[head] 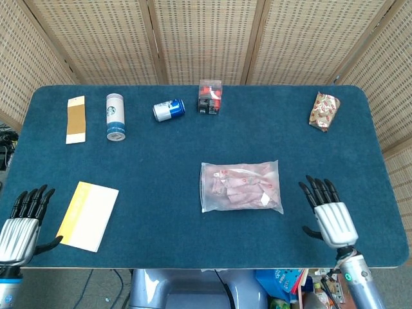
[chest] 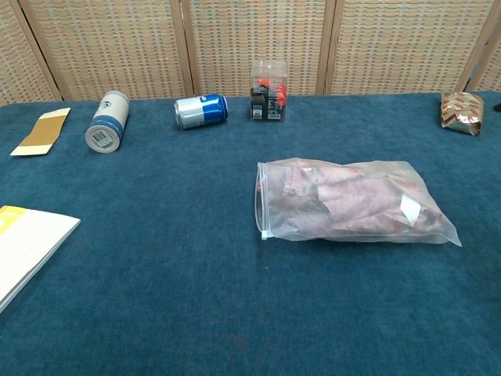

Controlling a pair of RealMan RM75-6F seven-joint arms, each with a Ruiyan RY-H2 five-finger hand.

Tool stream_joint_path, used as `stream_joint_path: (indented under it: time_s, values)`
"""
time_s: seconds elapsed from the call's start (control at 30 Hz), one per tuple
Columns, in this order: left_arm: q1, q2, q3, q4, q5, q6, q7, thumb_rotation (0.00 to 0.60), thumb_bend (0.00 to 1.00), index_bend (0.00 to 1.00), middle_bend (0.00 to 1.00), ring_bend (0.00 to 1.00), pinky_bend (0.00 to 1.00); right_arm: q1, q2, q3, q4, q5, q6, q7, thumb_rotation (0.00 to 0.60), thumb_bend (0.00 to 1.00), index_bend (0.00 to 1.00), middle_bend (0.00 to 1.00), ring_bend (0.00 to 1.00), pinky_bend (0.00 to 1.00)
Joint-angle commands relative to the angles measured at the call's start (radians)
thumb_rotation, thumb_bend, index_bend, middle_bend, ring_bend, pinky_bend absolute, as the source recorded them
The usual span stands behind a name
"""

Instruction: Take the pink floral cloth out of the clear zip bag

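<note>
The right hand [head: 334, 219] sits at the lower right of the head view, fingers spread apart and pointing up the frame, holding nothing. It lies near the right end of the bag but apart from it. The left hand [head: 19, 225] is at the lower left corner of the same view, fingers likewise apart and empty, well apart from the bag. Only a right fingertip appears in the chest view, at its right edge.

The clear zip bag [head: 241, 187] lies flat on the blue table [head: 161, 167], a little right of centre and below mid-frame. The pink floral cloth [chest: 352, 204] is bunched inside it, fully enclosed. In the chest view the zip edge runs down the bag's left end; whether it is sealed cannot be told.

Just right of the left hand lies a yellow booklet [head: 87, 215]. Along the upper part of the frame, from left to right: a tan card [head: 76, 119], a white cup [head: 115, 116] on its side, a blue can [head: 168, 110] on its side, a small clear box [head: 210, 96] and, at upper right, a patterned packet [head: 324, 111].

Task status: judged as not begun. The bag is untouched and nothing is extracted. Remaining steps: secure the bag, open the zip end, grip the cloth, withdraw it.
</note>
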Motion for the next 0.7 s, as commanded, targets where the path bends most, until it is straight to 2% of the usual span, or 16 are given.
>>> stream_joint_path:
  time_s: [0.03,0.17,0.27,0.47,0.7]
  values:
    - [-0.003,-0.005,-0.005,0.002,-0.011,-0.006,0.006,0.6,0.09,0.0,0.0,0.0,0.0,0.119,-0.022,0.058,-0.012,0.099,-0.159,-0.032,0.6,0.0,0.0,0.0,0.0,0.0]
    - [-0.006,-0.009,-0.011,0.002,-0.023,-0.01,0.015,0.6,0.09,0.0,0.0,0.0,0.0,0.192,-0.034,0.081,-0.028,0.2,-0.283,-0.042,0.6,0.0,0.0,0.0,0.0,0.0]
    - [-0.007,-0.014,-0.015,0.002,-0.034,-0.013,0.025,0.6,0.09,0.0,0.0,0.0,0.0,0.259,-0.07,0.093,-0.013,0.299,-0.358,-0.131,0.6,0.0,0.0,0.0,0.0,0.0]
    - [-0.01,-0.019,-0.015,0.003,-0.041,-0.019,0.035,0.6,0.09,0.0,0.0,0.0,0.0,0.337,-0.16,0.11,0.043,0.439,-0.365,-0.258,0.6,0.0,0.0,0.0,0.0,0.0]
    - [-0.014,-0.02,-0.017,0.004,-0.057,-0.031,0.043,0.6,0.09,0.0,0.0,0.0,0.0,0.394,-0.223,0.121,0.097,0.573,-0.362,-0.326,0.6,0.0,0.0,0.0,0.0,0.0]
